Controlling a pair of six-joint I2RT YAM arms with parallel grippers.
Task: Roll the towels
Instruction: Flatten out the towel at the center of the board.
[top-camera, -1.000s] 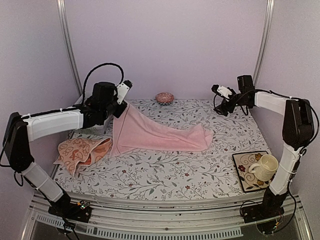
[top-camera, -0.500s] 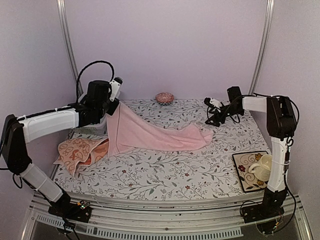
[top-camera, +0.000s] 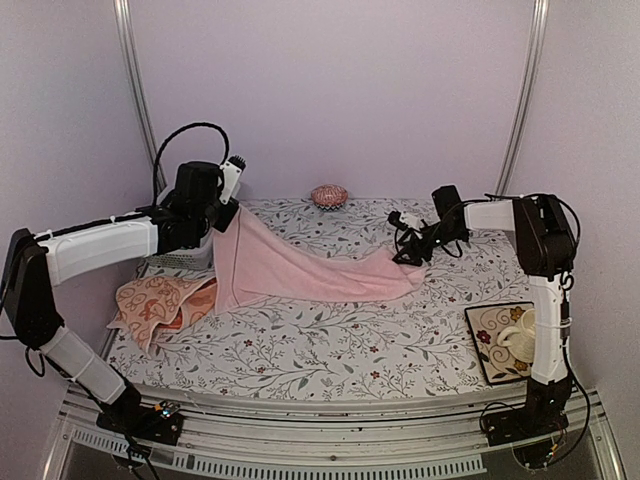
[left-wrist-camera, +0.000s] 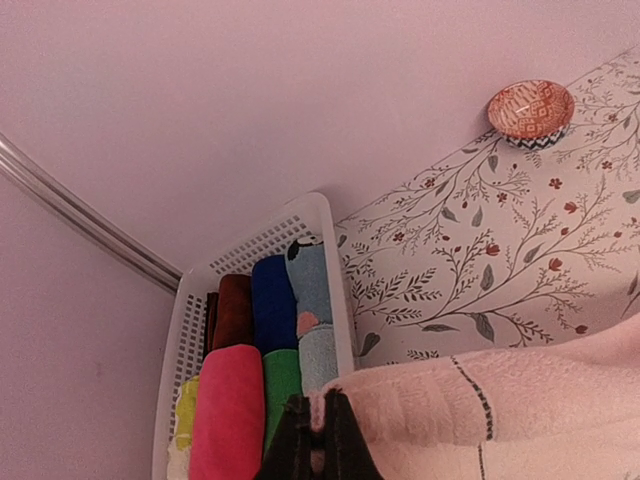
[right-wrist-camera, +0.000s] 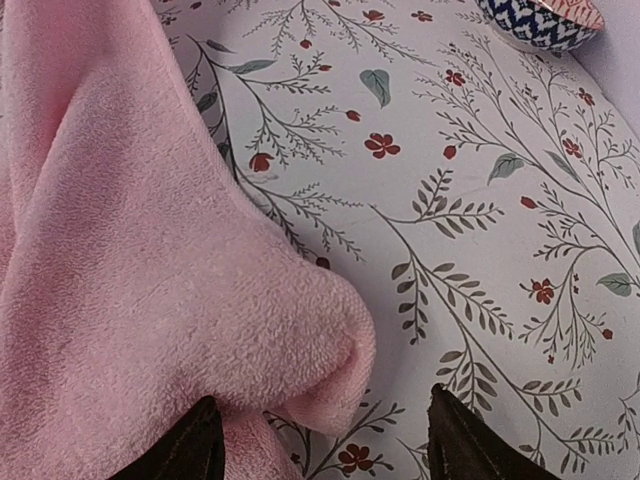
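Pink towel (top-camera: 300, 268) hung stretched from my left gripper (left-wrist-camera: 318, 445), which was clamped on one corner above the left rear of the table (top-camera: 330, 350). Its far end lay on the table at right. My right gripper (right-wrist-camera: 322, 445) stood at that end, jaws apart astride the fold, not gripping. Patterned towel (top-camera: 160, 300) lay crumpled at the left edge.

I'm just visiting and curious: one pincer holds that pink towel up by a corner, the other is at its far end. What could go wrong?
The left pincer pinches only a corner of the pink towel, so it might slip free. The right pincer straddles a bunched fold and may grab just part of it.
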